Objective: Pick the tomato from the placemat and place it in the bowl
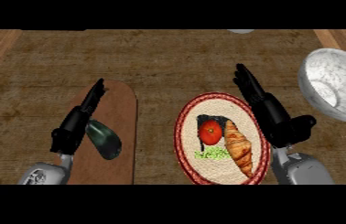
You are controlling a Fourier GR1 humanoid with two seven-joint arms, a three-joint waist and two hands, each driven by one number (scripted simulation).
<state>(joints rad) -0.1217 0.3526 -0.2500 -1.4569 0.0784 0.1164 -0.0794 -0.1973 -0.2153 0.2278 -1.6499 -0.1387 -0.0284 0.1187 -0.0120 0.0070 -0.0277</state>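
Meanwhile the tomato [211, 132] sits on the placemat [191, 109] — both hands' fingers straight, holding nothing.

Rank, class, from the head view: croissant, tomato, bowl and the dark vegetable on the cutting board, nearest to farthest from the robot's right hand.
From the right hand:
1. Croissant, just left of it on the placemat.
2. Tomato, farther left on the placemat.
3. Bowl, at the right edge; close to the tomato's rank.
4. Dark vegetable, far left.
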